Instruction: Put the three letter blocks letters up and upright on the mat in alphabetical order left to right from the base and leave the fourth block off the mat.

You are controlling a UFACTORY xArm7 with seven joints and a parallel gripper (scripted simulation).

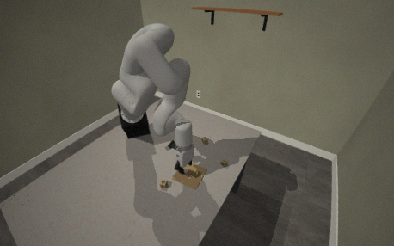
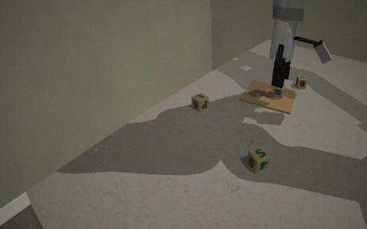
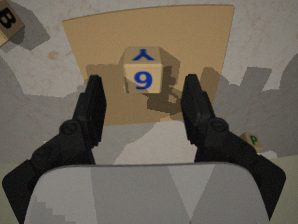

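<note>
One wooden block [image 1: 187, 169] [image 2: 277, 92] [image 3: 142, 71] is on the tan mat [image 1: 194, 183] [image 2: 264, 104] [image 3: 215, 30]. It shows a blue 6 or 9 and a blue Y in the wrist view, a blue R in the exterior view. My gripper [image 1: 185, 166] [image 2: 278, 82] [image 3: 143, 88] is open low over the block, one finger to each side, not gripping. Off the mat are a block with black B [image 1: 163, 184] [image 2: 301, 82] [image 3: 9, 22], a block with green S on top [image 1: 205, 140] [image 2: 259, 159], and a block with green P on a side [image 1: 224, 162] [image 2: 200, 102] [image 3: 252, 141].
The black robot base [image 1: 137, 126] stands behind the mat in the top view. The table edge drops away beyond the P block. A wall [image 2: 100, 60] rises beside the table. Arm shadows cross the mat and table.
</note>
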